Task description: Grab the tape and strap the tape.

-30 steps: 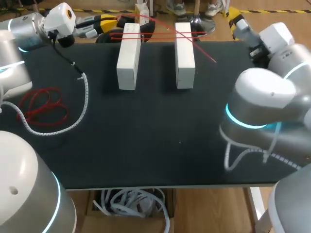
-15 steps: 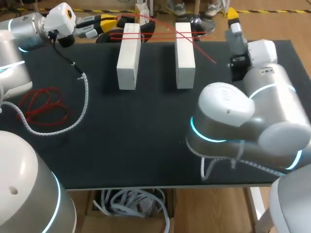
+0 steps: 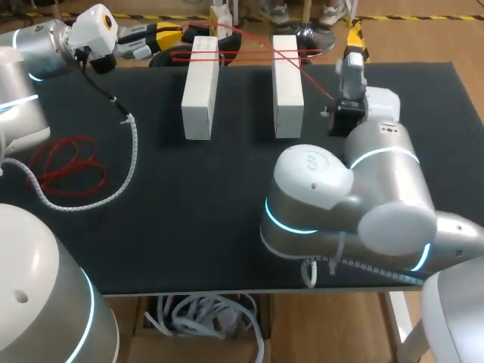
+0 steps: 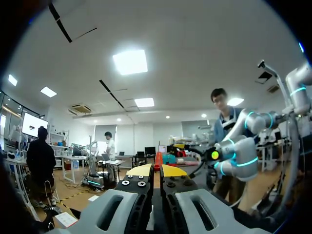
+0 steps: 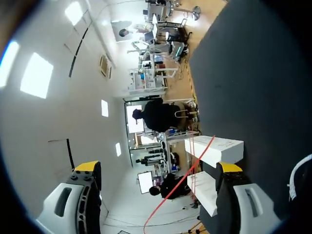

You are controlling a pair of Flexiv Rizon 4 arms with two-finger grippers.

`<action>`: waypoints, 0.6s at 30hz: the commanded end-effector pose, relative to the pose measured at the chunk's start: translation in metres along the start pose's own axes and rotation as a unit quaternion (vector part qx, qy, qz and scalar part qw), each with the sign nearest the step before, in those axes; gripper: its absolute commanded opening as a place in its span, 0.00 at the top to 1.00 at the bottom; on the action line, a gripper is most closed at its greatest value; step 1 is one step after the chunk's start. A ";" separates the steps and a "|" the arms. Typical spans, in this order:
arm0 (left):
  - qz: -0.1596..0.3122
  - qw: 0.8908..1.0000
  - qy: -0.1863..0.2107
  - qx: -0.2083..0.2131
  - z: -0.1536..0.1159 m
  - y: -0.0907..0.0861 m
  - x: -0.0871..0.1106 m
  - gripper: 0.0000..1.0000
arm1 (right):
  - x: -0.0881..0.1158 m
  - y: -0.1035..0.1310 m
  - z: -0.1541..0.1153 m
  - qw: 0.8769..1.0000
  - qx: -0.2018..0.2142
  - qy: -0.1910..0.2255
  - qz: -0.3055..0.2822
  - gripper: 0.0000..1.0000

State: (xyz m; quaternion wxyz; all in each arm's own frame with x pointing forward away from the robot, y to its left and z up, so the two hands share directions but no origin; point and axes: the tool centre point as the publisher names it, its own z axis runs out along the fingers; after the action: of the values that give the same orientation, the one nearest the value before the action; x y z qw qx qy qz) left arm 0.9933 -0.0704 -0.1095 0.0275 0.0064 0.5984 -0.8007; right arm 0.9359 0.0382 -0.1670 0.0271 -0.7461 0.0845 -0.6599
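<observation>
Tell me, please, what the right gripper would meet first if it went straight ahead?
Probably the red tape: its strand crosses just ahead of the open right gripper, within its opening, though depth is unclear.

Tally across 1 black table [image 3: 227, 219]
2 white blocks, namely left block [image 3: 200, 91] and right block [image 3: 287, 91]; 1 loose coil of red tape [image 3: 66, 162]; at least 3 overlapping red tape strands [image 3: 246, 53] across both blocks; 2 arms, each with 1 gripper of 2 fingers: left gripper [image 4: 157, 171], right gripper [image 5: 158, 168].
</observation>
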 end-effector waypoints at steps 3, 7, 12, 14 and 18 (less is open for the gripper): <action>0.000 1.000 0.000 -0.001 0.000 0.000 0.000 1.00 | -0.015 -0.008 0.008 0.999 -0.025 -0.004 0.032 0.00; 0.000 1.000 0.000 -0.001 0.000 0.000 0.000 1.00 | -0.023 -0.011 0.014 0.999 -0.015 0.003 0.047 0.00; 0.000 1.000 0.000 -0.001 0.000 0.000 0.000 1.00 | -0.028 -0.014 0.024 0.998 -0.001 0.022 0.063 0.00; 0.000 1.000 0.000 -0.001 0.000 0.000 0.000 1.00 | -0.029 -0.015 0.028 0.997 0.004 0.030 0.069 0.00; 0.000 1.000 0.000 -0.001 0.000 0.000 0.000 1.00 | -0.033 -0.016 0.038 0.996 0.008 0.037 0.081 0.00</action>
State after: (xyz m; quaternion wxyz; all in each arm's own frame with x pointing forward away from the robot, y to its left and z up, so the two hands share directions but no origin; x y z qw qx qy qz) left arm 0.9933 -0.0704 -0.1095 0.0274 0.0064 0.5984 -0.8007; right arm 0.9635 0.0576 -0.1940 0.0826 -0.7208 0.1403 -0.6737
